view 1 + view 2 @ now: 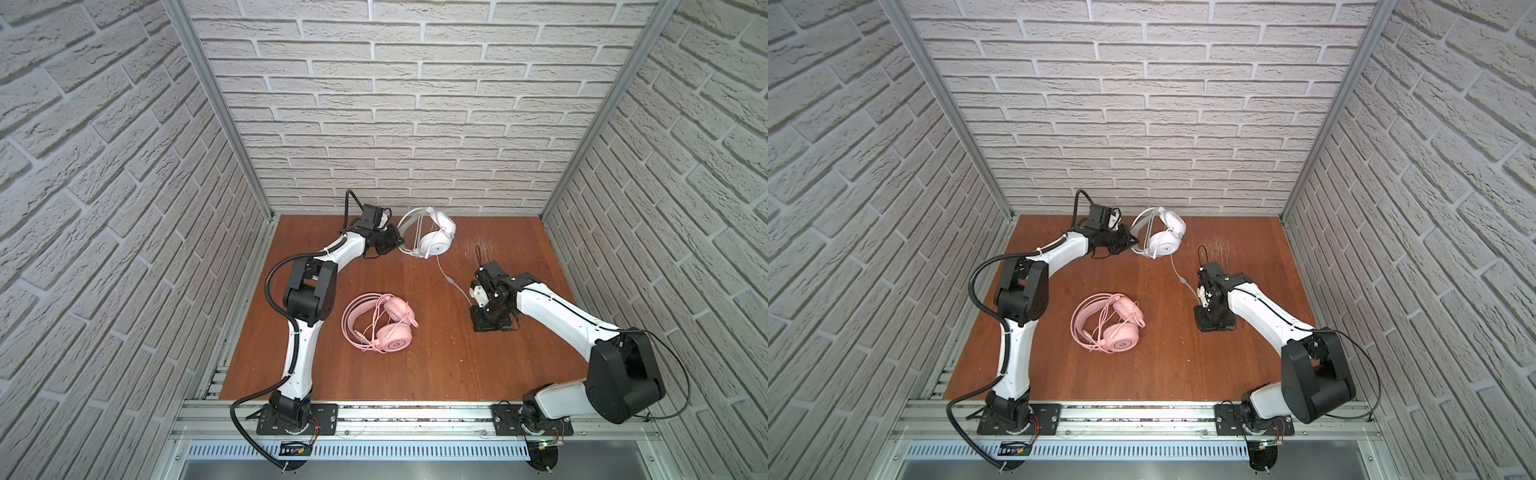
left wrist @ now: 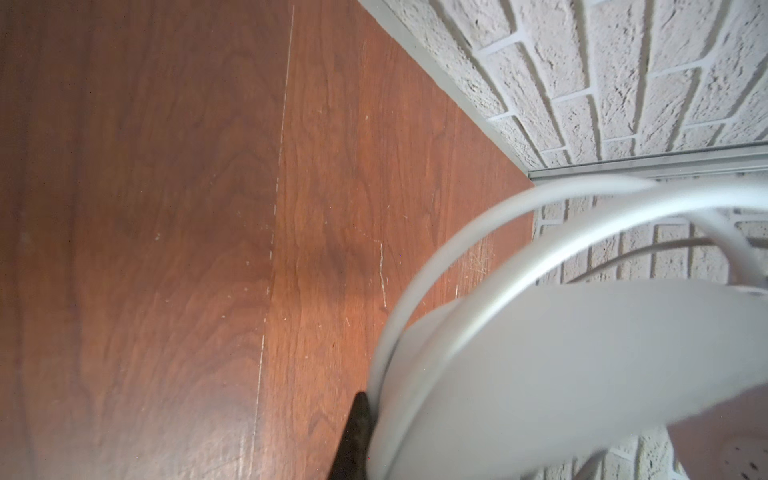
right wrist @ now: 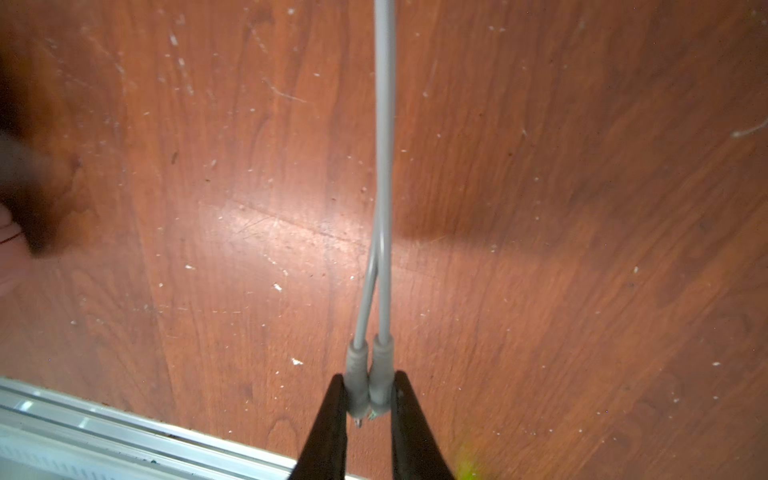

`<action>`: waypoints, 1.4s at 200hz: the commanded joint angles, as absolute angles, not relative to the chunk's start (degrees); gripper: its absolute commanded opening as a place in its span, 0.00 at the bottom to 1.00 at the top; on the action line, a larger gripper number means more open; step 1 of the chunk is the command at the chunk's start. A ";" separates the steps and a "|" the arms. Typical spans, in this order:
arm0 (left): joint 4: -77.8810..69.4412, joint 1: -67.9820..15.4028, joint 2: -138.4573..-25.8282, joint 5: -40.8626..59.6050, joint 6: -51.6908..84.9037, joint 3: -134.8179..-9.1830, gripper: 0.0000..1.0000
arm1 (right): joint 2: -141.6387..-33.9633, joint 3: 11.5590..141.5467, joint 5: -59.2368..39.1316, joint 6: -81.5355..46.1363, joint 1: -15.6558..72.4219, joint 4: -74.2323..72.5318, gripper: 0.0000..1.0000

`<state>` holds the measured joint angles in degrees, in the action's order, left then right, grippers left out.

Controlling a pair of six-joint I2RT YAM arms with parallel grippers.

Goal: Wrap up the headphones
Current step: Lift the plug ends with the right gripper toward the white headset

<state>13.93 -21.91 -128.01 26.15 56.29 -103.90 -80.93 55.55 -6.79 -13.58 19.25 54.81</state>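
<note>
Gripped between the closed fingers of the left gripper (image 1: 398, 243) is the thin headband of the white headset (image 1: 432, 240), which is seen held up near the back brick wall (image 1: 395, 104). At the right gripper (image 3: 368, 399), two grey plugs (image 3: 370, 384) side by side are clamped between the black fingers (image 3: 332, 415), and the white cord (image 1: 451, 279) is seen running from them up to the white headset.

By size, the brown wooden table (image 1: 415, 365) comes first, and every place below is given from it. Both arms are mounted on the metal rail along its near edge. The left arm (image 1: 303, 345) is raised from its base, bent at a black elbow, and stretched toward the table's far side, with its wrist turned sideways. The right arm (image 1: 561, 320) is bent out to the right of its base and reached toward the table's middle right, with the gripper pointed down, just above the surface.

The pink headset (image 1: 380, 324) is laid flat near the table's centre, well apart from both grippers, with its pink cord looped over its band and cups.

A small dark logo is printed on the white headset's round cup, and a ring mark on the pink cup; neither can be read.
</note>
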 commanded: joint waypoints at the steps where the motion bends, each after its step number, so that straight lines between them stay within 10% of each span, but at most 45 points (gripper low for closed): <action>1: 16.47 -21.62 -126.53 22.41 54.50 -108.64 0.00 | -78.19 58.01 -9.31 -11.71 21.53 56.15 0.06; 280: 39.86 -26.36 -130.97 0.88 38.10 -121.57 0.00 | -81.68 81.64 -27.34 -0.04 27.87 45.66 0.06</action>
<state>40.53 -25.71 -132.00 1.08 39.94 -119.92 -80.84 78.48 -26.41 0.95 28.42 51.86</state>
